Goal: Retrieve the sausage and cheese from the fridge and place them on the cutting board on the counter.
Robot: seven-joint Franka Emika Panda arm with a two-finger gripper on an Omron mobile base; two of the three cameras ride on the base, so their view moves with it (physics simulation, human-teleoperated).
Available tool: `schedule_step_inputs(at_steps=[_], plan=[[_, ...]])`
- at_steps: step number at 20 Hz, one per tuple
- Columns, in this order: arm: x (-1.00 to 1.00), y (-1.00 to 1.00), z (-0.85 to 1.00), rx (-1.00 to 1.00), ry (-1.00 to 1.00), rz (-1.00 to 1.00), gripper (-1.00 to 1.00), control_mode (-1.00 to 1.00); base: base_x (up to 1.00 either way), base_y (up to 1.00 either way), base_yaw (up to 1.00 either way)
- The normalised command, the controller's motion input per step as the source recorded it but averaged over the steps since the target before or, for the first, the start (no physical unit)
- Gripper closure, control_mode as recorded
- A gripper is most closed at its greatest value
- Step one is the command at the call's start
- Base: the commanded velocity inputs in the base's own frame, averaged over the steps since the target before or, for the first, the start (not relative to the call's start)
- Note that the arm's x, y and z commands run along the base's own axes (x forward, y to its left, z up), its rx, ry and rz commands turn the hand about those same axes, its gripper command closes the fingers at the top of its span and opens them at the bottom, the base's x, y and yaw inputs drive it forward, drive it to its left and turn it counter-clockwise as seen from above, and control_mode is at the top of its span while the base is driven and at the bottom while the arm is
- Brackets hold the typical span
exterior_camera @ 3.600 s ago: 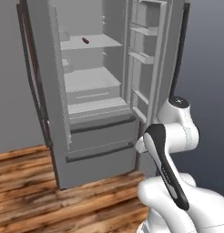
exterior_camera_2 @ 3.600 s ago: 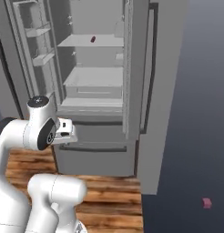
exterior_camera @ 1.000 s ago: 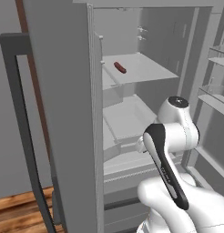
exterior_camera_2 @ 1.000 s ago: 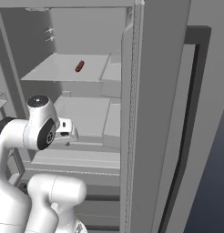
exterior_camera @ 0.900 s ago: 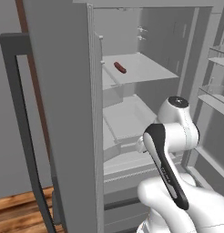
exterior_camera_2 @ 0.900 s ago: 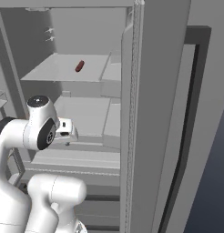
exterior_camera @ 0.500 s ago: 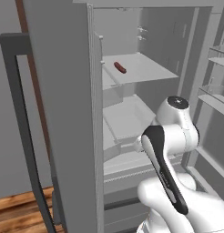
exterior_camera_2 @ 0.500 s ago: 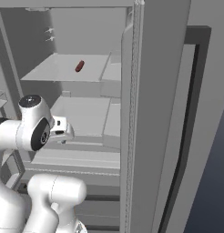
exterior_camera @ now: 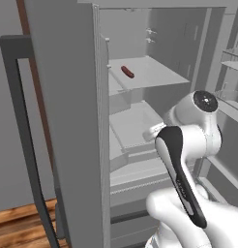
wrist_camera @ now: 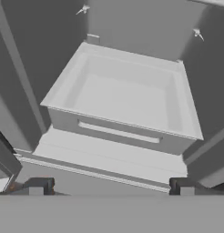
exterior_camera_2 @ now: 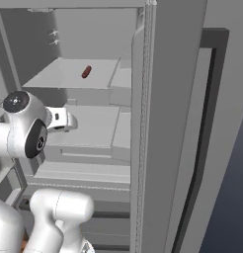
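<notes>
Sausage point(exterior_camera: 127, 71) sits alone on the upper shelf point(exterior_camera: 155, 72) of the open fridge point(exterior_camera: 67, 121). Looks light, firm, roll-prone, so I'd pinch across its middle. Pincer point(wrist_camera: 111, 185) is wide open, empty.

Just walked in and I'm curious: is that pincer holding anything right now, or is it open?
Pincer: open and empty, its tips spread wide in front of the fridge drawer.

1. You're looking at a plain grey fridge point(exterior_camera: 67, 97) with dark door handles point(exterior_camera_2: 202, 138).
2. Your sausage point(exterior_camera: 127, 72) is dark red-brown.
3. The floor point(exterior_camera: 19, 227) shows brown wood grain.
</notes>
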Motion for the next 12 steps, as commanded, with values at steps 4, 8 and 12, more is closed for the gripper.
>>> schedule_step_inputs(at_steps=[4, 8, 12], plan=[[0.44, -0.07, 0.74, 0.11, -0.17, 0.00, -1.00, -1.00, 0.00, 0.00, 0.00], [0.50, 0.00, 0.71, 0.11, -0.20, 0.00, -1.00, -1.00, 0.00, 0.00, 0.00], [0.55, 0.02, 0.52, 0.07, -0.22, -0.01, -1.00, -1.00, 0.00, 0.00, 0.00]])
